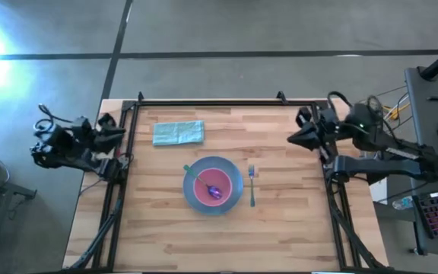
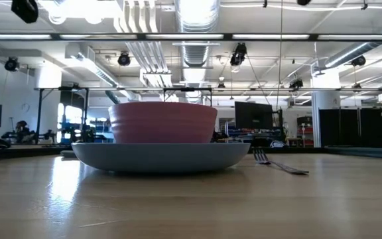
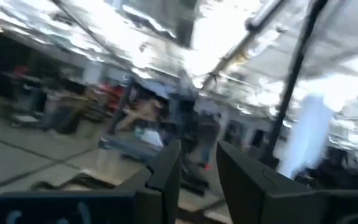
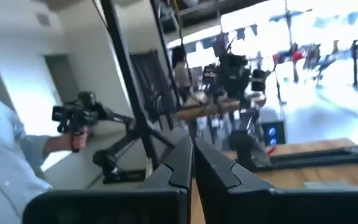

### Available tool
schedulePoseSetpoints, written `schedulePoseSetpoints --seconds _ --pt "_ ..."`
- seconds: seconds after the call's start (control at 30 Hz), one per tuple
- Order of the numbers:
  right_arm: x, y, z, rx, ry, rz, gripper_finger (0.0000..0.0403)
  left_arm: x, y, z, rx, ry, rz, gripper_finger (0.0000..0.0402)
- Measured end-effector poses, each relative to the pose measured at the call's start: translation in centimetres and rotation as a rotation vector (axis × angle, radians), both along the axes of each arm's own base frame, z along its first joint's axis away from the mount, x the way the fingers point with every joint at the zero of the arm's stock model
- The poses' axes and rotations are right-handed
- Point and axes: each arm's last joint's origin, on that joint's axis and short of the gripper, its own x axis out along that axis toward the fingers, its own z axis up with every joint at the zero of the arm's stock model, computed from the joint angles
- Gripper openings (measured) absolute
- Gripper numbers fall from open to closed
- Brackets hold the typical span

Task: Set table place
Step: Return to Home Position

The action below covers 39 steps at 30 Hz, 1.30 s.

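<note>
My left pincer [image 3: 199, 149] at left rail of the table [image 1: 166, 228], fingers narrowly apart, right pincer [image 4: 192, 142] at right rail, fingers together, mid-table blue plate [image 1: 236, 192] bearing pink bowl [image 1: 202, 183], purple spoon [image 1: 215, 190] seemingly inside, green fork [image 1: 252, 186] just beside plate, teal cloth [image 1: 179, 133] beyond.

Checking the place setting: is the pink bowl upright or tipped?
Upright. The pink bowl sits level on the blue plate in the low view, its rim horizontal, opening upward in the high view.

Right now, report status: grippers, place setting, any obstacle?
Left gripper slightly open, right gripper shut, both empty at table edges. Pink bowl with spoon on blue plate, fork beside it. Teal cloth apart, nothing blocking.
</note>
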Motion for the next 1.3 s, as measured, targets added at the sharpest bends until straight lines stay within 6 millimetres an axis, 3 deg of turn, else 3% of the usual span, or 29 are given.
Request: schedulePoseSetpoints --seconds 0.13,0.37,0.6,0.8,1.03,1.3 --pt "-2.2 0.3 -2.4 0.0 -0.101 -0.028 0.0009 0.1 0.1 -1.3 -0.002 0.089 0.021 0.0089" --pt "-5.8 1.3 -5.6 -0.021 -0.243 -0.072 0.0009 0.8 -0.2 -1.7 0.004 0.052 -0.031 0.0089" --pt "-8.3 2.1 -8.2 -0.065 -0.415 -0.084 0.0009 3.6 -0.8 -5.5 -0.002 -0.068 -0.045 0.0089" --pt "-7.9 1.9 -10.1 -0.08 -0.54 -0.065 0.0009 5.1 -1.1 -10.2 -0.043 -0.24 -0.055 0.0089" --pt "-7.4 1.8 -13.2 -0.073 -0.624 -0.045 0.0009 5.6 -1.2 -11.2 -0.06 -0.139 -0.067 0.0089" --pt "-6.7 1.6 -14.0 -0.095 -0.534 -0.053 0.0009 6.4 -1.3 -14.0 -0.188 0.143 -0.069 0.0089"
